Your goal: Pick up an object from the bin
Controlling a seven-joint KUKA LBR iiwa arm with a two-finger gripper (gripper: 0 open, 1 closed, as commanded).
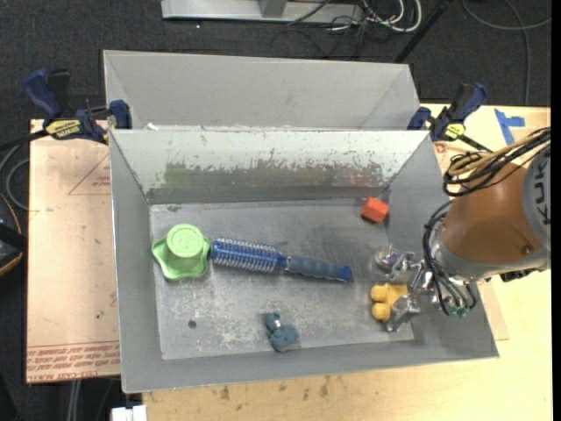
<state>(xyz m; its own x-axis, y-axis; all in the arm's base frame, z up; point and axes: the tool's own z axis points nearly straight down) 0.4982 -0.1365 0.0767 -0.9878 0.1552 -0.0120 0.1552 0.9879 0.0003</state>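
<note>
I have the gripper point(395, 286) low in the bin's point(263, 103) right end, over a small yellow two-lobed piece point(382, 303); I cannot tell if it is released or clenched. The piece's long axis runs along the right wall, close by, near the front corner. Bare floor lies to its left, up to the handle of the blue brush point(276, 261). An orange block point(375, 210) sits further back

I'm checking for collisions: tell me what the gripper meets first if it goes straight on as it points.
Most likely the yellow thing just under the gripper, at the bin's right end. Depth is unclear, so they may already touch.
</note>
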